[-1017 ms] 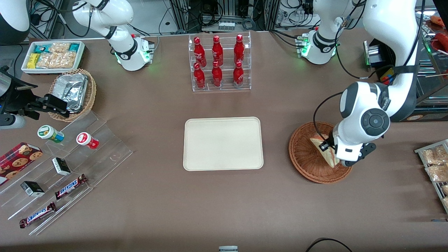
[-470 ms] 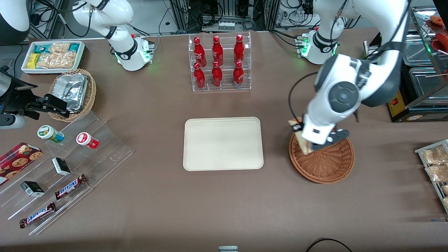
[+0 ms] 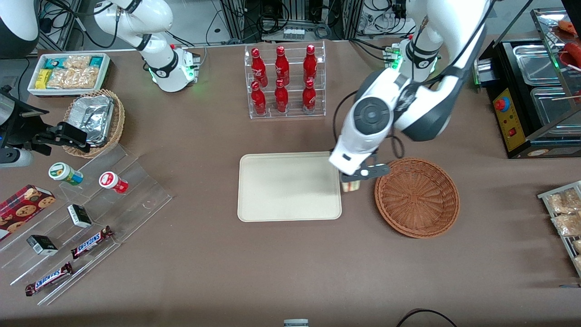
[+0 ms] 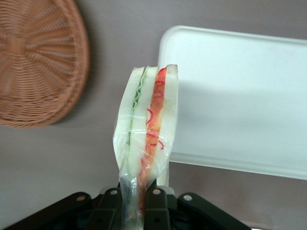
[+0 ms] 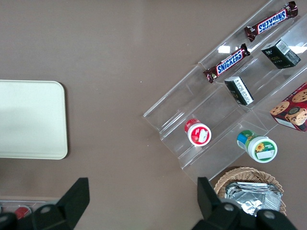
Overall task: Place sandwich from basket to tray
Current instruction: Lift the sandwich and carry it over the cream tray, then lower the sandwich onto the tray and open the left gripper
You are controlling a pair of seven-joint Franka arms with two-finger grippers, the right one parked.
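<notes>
Midair, gripper (image 4: 135, 203) clamping sandwich (image 4: 147, 125), tray (image 3: 281, 200) beside

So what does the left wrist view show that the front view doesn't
Only the left wrist view shows the sandwich's green and red filling, and the hand shut on its wrap. Only the front view shows the whole table: the bottle rack, the snack steps, and the arm itself. Both show the tray, the basket and the sandwich between them.

Gripper (image 3: 352, 180) hung between tray (image 3: 272, 190) and basket (image 3: 417, 200), above the tray's rim, clamping the sandwich (image 4: 147, 129). Basket sat beside tray, toward the working arm's end.
</notes>
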